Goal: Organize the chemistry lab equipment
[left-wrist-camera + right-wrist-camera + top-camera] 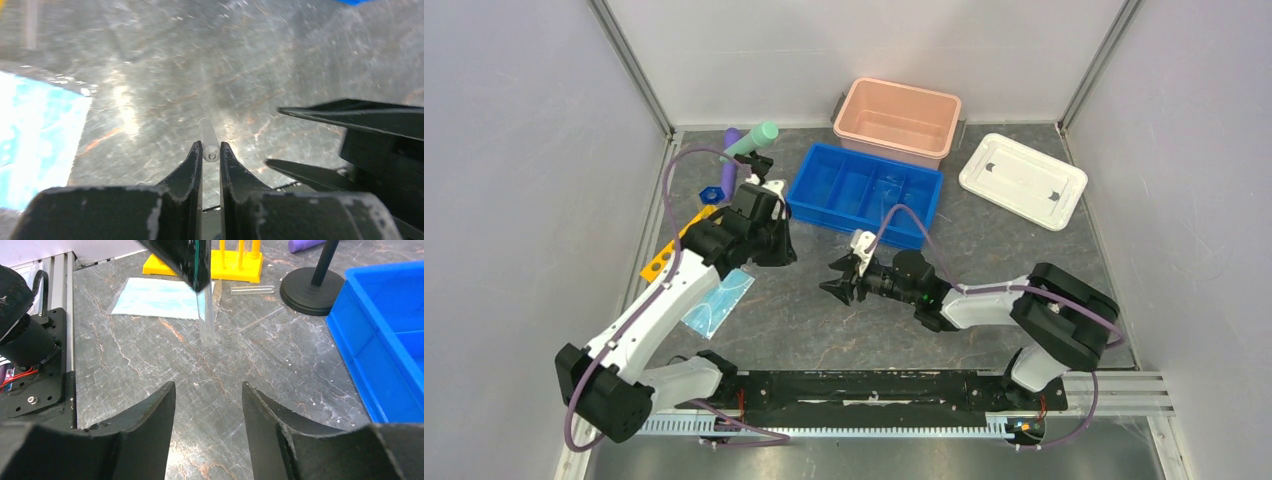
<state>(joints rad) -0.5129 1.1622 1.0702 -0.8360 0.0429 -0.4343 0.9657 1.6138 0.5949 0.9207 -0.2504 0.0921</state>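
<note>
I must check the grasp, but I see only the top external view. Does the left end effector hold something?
Observer: Yes. The left wrist view shows the left end effector shut on a clear tube.
Operator: Where is this tube from the right arm?
Observer: It hangs nearly upright ahead of the open right end effector.
Operator: Are other tubes lying about?
Observer: Yes, a second tube lies beside the black stand base.

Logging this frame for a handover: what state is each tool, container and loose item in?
left tool, shut on clear tube
right tool, open and empty
pink bin, uncovered, looks empty
white lid, off the bin, lying flat
blue tray, clear item in one compartment
mask, lying flat
</note>
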